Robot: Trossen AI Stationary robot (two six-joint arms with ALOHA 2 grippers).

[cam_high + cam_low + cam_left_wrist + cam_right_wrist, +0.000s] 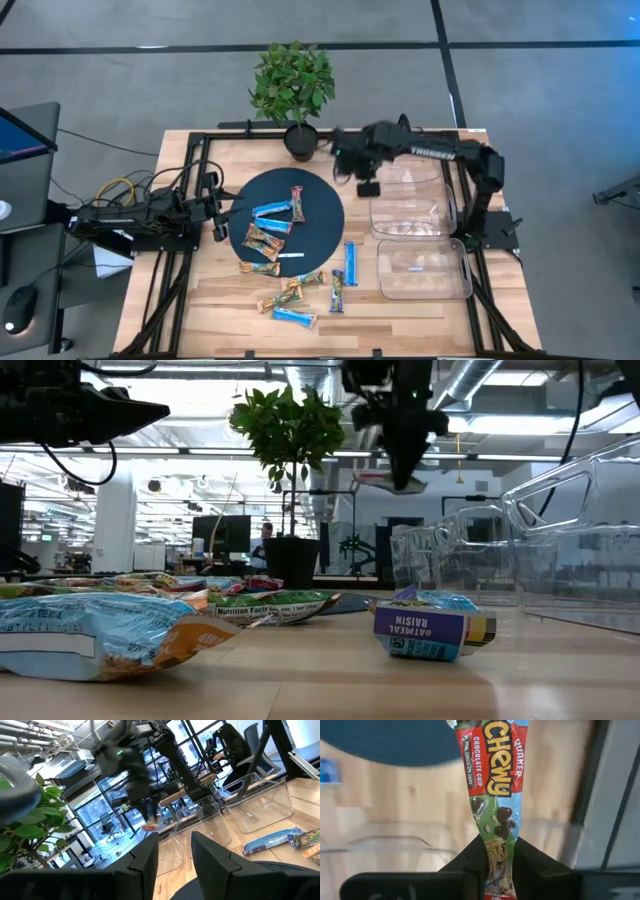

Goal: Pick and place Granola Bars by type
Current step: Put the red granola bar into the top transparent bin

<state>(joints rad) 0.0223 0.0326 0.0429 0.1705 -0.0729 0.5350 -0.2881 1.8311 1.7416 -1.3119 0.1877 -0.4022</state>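
My right gripper (pixel 368 186) (pixel 497 865) hovers high between the dark round mat (pixel 320 235) and the far clear bin (pixel 410 200), shut on a red-orange chocolate chip bar (pixel 495 775) (pixel 390 482). Blue (pixel 270 211), red (pixel 297 203) and brown-green (pixel 262 240) bars lie flat on the mat. Several more lie on the wood nearer the front, such as a blue one (pixel 351 262) and a green one (pixel 338 290). My left gripper (pixel 220 228) (pixel 175 860) waits open at the mat's left edge. My right gripper pinches the red-orange bar by one end (pixel 496 852) between its two fingers (pixel 470 865). The rest of the wrapper sticks out past the fingertips, along the fingers. The bar is lifted clear, high above the table beside the bin's rim.
Three clear bins sit at the table's right, one far (pixel 410 200), one middle and one near (pixel 425 268). A potted plant (pixel 293 85) stands at the far edge. A thin white strip (pixel 290 257) lies by the mat's near rim. Black frame rails (pixel 200 170) border the table.
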